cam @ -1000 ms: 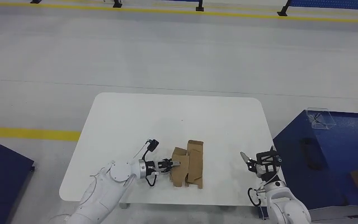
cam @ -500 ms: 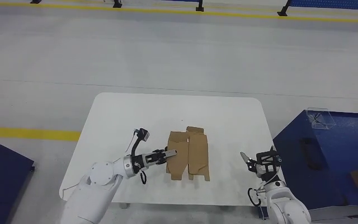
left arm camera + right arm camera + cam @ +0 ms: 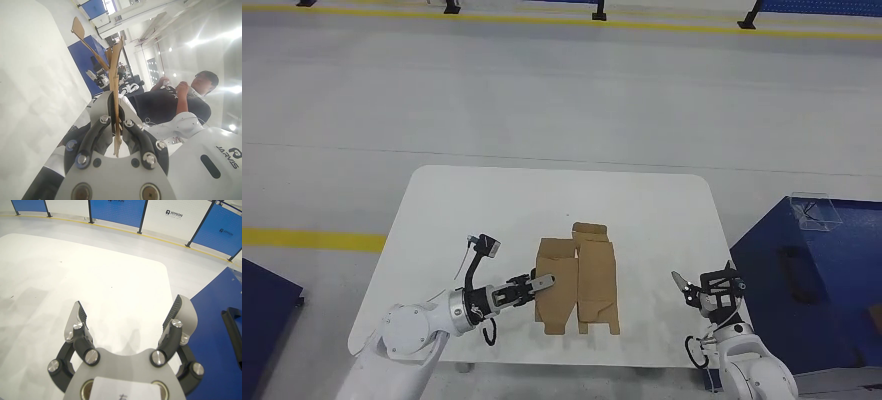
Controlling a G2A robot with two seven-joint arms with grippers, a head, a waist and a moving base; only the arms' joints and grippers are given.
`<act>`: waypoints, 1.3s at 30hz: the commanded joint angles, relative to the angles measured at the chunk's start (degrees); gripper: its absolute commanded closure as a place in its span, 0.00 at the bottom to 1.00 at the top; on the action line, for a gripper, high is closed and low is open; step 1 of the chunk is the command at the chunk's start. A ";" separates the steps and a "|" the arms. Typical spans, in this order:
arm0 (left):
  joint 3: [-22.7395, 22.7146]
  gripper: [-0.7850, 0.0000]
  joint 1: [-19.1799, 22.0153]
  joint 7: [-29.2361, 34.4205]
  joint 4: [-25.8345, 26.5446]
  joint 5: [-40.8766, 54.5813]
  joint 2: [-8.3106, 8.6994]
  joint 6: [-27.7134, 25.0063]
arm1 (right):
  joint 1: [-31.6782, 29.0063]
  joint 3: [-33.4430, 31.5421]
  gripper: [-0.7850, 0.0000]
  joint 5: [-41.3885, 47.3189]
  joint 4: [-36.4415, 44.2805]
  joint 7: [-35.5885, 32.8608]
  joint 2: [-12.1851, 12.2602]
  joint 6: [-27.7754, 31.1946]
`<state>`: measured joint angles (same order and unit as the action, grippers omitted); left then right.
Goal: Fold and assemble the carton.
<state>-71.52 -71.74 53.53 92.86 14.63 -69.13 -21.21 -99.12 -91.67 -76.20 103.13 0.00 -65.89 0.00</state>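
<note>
Table: the white table (image 3: 442,210) stood on a pale grey floor, with a yellow floor line (image 3: 312,239) running in from the left.
Change: within the last second the left arm had risen higher above the table. The carton (image 3: 577,285), bunched up before, had spread into a wider, flatter sheet. The right gripper had kept its place.
Left gripper: the left gripper (image 3: 539,284) had its jaws pinching the carton's left edge, near the middle of the table's front.
Carton: brown cardboard with panels and flaps spread, between the two grippers and well apart from the right one; whether it rested on the table could not be told.
Right gripper: the right gripper (image 3: 704,285) hung over the near right corner, jaws spread wide and holding nothing.
Room: a blue cabinet (image 3: 802,260) stood just beside the table's right edge, and blue barrier panels (image 3: 117,209) lined the far side.
Open room: white tabletop stretched from the carton to the far edge and across to the right gripper.
</note>
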 commanded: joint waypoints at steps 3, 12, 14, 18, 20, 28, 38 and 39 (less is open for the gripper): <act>0.00 1.00 0.00 0.00 0.00 0.00 0.00 0.00 | -0.41 -1.01 0.00 8.13 2.31 -0.89 -0.05 5.62; 1.17 1.00 -1.72 -4.50 1.84 -0.03 -0.12 -1.28 | 9.65 -6.45 0.00 71.83 2.74 -42.84 0.49 6.03; 1.99 1.00 -1.86 -5.04 2.14 -0.55 -0.17 -1.04 | 13.72 -5.15 0.00 79.13 -0.23 -52.51 0.77 2.38; 3.61 1.00 -1.82 -6.14 1.96 -1.09 -0.33 0.03 | 20.35 -1.34 0.00 87.47 -7.11 -66.46 1.13 -1.40; 4.18 1.00 -1.79 -7.08 1.77 -0.61 -0.43 0.99 | 22.33 0.45 0.00 89.63 -9.86 -69.91 1.16 -0.88; 6.37 1.00 -0.95 -6.80 0.86 1.26 -0.66 4.04 | 22.55 2.44 0.63 96.95 -12.74 -72.27 1.13 6.24; 8.59 0.00 -0.01 -6.99 -0.21 3.82 -1.02 6.03 | 21.43 3.87 1.00 97.30 -11.15 -70.58 1.52 7.30; 8.38 0.00 0.03 -7.32 -0.26 4.36 -1.03 5.77 | 21.32 3.70 1.00 97.06 -11.03 -70.10 1.58 7.94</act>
<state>-62.92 -71.79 46.53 92.68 18.35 -70.15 -15.23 -77.70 -87.82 21.04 91.99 -70.51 -64.37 7.35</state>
